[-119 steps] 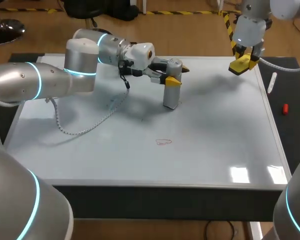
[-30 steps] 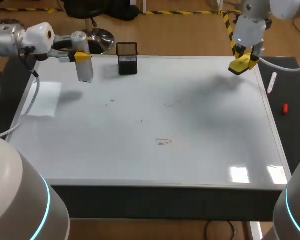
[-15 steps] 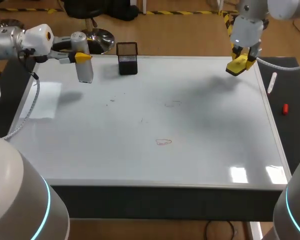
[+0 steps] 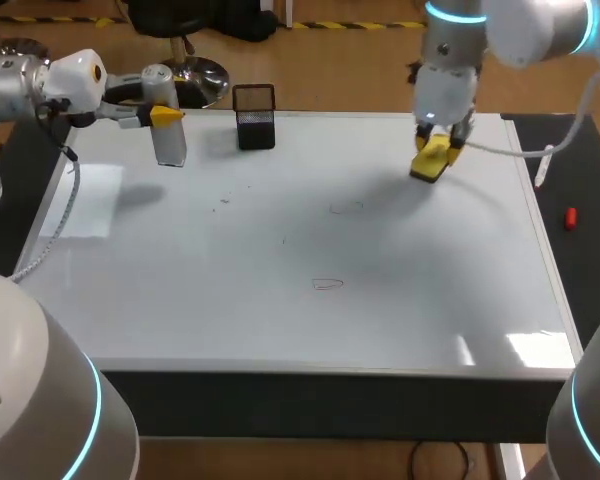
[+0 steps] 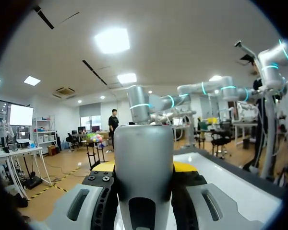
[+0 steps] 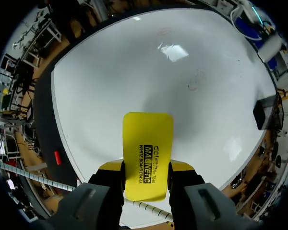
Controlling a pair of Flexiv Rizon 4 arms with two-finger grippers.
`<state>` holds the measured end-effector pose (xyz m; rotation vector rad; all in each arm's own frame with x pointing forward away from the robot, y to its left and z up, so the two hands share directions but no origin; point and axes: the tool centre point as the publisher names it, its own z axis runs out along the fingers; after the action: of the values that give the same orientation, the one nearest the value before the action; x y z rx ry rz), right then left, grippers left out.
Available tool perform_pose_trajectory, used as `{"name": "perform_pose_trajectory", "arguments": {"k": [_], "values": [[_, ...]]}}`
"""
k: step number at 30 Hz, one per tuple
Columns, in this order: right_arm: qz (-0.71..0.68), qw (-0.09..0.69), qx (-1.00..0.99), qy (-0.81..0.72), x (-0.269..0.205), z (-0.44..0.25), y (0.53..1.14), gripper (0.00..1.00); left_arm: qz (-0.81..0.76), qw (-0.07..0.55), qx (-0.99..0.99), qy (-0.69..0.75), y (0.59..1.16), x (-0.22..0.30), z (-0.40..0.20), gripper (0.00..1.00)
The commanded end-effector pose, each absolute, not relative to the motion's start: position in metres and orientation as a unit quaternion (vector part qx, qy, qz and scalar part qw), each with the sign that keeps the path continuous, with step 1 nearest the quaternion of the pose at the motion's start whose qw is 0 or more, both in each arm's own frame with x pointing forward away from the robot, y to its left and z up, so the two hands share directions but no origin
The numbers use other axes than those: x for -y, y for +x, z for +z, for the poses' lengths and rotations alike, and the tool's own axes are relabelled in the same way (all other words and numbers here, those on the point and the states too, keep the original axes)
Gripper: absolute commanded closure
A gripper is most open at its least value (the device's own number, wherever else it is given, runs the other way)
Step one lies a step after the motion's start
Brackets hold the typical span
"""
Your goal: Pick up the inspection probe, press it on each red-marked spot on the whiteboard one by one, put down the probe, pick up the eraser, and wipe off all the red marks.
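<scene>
Left gripper (image 4: 161, 115): fingers pressed against the inspection probe (image 4: 170, 141) from two sides, gripping its upper part; the left wrist view shows the grey probe body (image 5: 144, 175) seated between the two fingers, with a yellow tip showing on either side of it. The probe hangs upright over the far left corner of the whiteboard (image 4: 180, 300), just beside the black mesh holder (image 4: 254, 117) at the far edge. Right gripper (image 4: 437, 146): fingers clamped on the yellow eraser (image 4: 429, 164), one finger on each long side, as the right wrist view confirms, where the eraser (image 6: 148, 154) projects ahead of the fingers with its flat face toward the board. The eraser sits over the far right part of the whiteboard; contact with the surface cannot be confirmed. Count: two grippers, both loaded; one probe; one eraser; two red marks, both thin outlined loops, namely the middle mark (image 4: 346, 208) nearest the eraser and the near mark (image 4: 327, 284) toward the front edge, well apart from each other. A few small dark specks lie left of the middle mark. One holder. On the dark mat right of the board lie one white marker (image 4: 543, 166) and one red cap (image 4: 571, 217), apart from each other.
</scene>
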<state>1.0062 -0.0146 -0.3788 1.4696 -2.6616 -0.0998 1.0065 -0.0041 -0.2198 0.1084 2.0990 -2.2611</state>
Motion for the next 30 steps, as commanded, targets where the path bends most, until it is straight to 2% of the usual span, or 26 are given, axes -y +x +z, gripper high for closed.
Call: {"name": "perform_pose_trajectory", "arguments": {"k": [1,16,30], "values": [[0.007,0.035,0.865,0.501,-0.019,-0.376,0.979,1.00,-0.731,0.031,-0.681,0.033,1.004,0.005,-0.217,1.00],[-0.020,0.020,0.817,0.576,-0.125,-0.391,0.949,1.00,-0.731,0.031,-0.681,0.033,1.004,0.005,-0.217,1.00],[-0.012,0.016,0.795,0.606,-0.161,-0.403,0.953,1.00,-0.731,0.031,-0.681,0.033,1.004,0.005,-0.217,1.00]]}}
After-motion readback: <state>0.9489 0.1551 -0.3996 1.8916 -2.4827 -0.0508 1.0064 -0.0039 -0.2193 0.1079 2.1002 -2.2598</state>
